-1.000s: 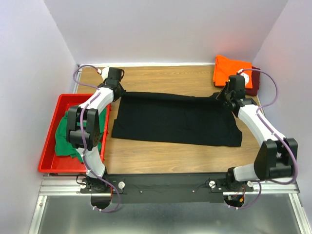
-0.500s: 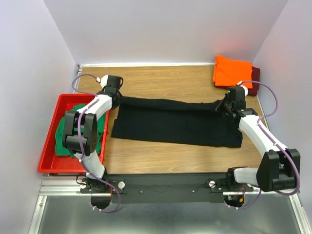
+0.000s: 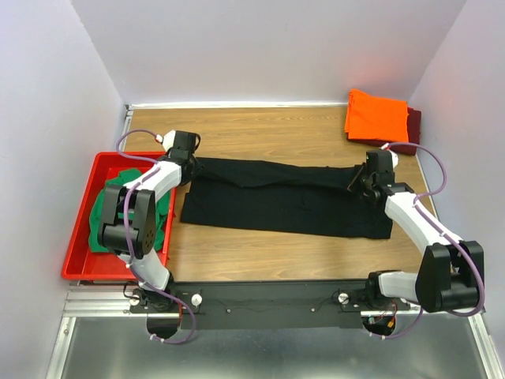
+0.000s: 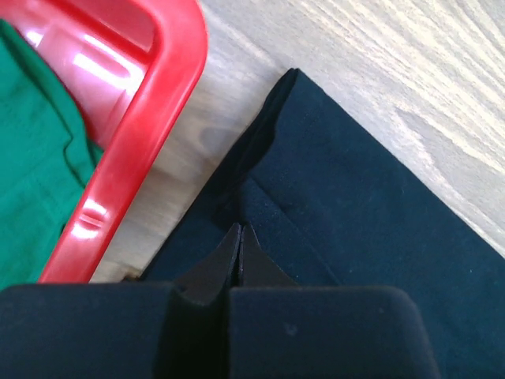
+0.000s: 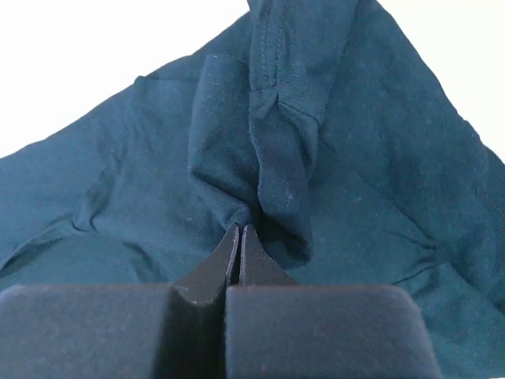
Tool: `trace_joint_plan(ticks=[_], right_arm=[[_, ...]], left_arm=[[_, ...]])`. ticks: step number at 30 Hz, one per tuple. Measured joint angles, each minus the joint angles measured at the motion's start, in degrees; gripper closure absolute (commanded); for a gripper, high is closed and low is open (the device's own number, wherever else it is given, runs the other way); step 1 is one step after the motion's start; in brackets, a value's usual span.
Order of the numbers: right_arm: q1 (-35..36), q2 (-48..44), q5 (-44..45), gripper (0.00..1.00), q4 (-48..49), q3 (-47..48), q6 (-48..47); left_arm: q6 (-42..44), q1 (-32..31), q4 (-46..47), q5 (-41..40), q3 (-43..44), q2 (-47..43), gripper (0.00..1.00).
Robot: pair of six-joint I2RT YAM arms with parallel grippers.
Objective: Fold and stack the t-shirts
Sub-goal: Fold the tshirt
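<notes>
Wooden desk (image 3: 260, 130): left end effector (image 4: 241, 235) and right end effector (image 5: 239, 235) both clenched, pinching the black t-shirt's (image 3: 288, 207) edge.

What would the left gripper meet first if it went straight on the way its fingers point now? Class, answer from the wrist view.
The black t-shirt: the shut left gripper pinches its cloth at the tips. Past the shirt's corner lies only bare table, though depth is hard to judge.
</notes>
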Motion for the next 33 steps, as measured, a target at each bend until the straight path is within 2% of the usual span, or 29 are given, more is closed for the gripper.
trace_joint_plan(ticks=[6,29,30,32,33], right_arm=[[0.0,0.0,-0.04,0.99,-0.2,-1.42,0.87],[0.0,-3.21,0.28,0.99,-1.97,-2.6,1.07],[0.0,-3.19,0.28,0.97,-2.03,-2.84,1.09],[0.0,-3.19,0.28,0.83,-2.16,-3.23,1.25],[0.0,-3.19,0.28,0.76,-2.25,-3.41,1.36]], left_arm=[[-0.66,0.0,1.01,0.13,-3.19,-2.89,1.0],[-0.9,0.0,2.05,0.52,-6.56,-5.73,1.0],[-0.92,0.0,2.03,0.52,-6.64,-5.73,1.0],[-0.9,0.0,2.1,0.52,-6.78,-5.73,0.99],[-0.9,0.0,2.1,0.52,-6.82,-5.73,0.93]])
